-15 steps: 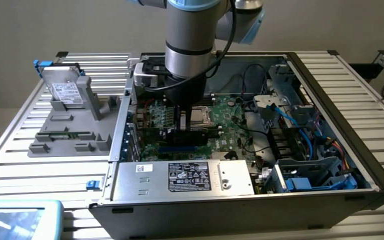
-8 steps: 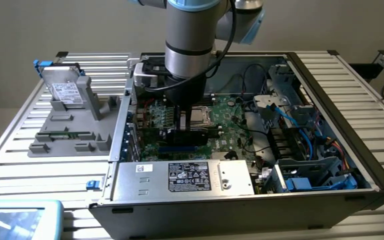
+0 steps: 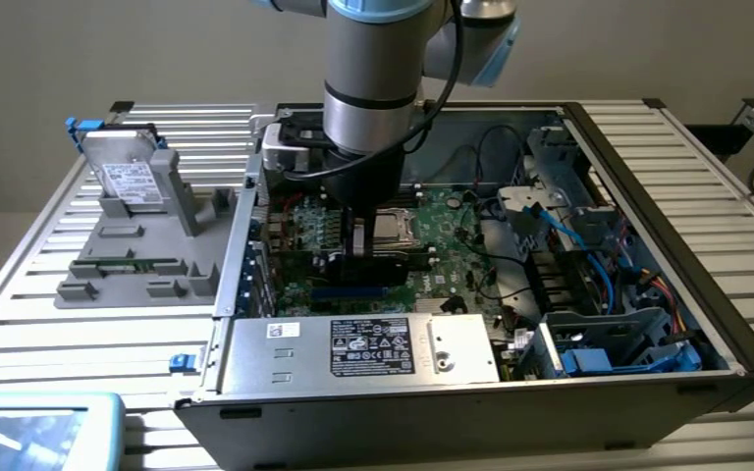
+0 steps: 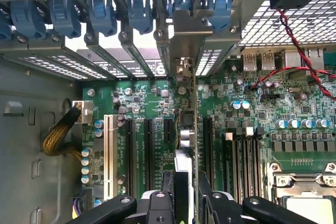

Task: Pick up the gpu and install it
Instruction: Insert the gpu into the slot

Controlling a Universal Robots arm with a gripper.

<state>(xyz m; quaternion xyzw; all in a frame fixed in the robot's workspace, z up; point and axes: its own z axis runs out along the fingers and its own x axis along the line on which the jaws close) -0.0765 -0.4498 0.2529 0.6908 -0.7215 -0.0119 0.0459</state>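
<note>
Thin gpu (image 4: 195,124), edge-on and upright, clamped in claw (image 4: 186,203), silver bracket at case's rear slot openings, over green motherboard

Gpu (image 3: 374,270) had a matt black face, motherboard (image 4: 152,100) was green circuit board, clips (image 4: 100,14) were smooth blue plastic, case (image 4: 26,156) was bare grey metal, table (image 3: 36,304) was ribbed metal.

Open computer case (image 3: 456,432) on slatted table (image 3: 36,334); green motherboard (image 3: 450,245) inside, labelled power supply (image 3: 364,348) at near edge. Grey fixture (image 3: 115,270) at exterior view's left, hard drive (image 3: 129,179) upright in it. Blue slot clips (image 4: 100,14), white slot (image 4: 109,156).
</note>
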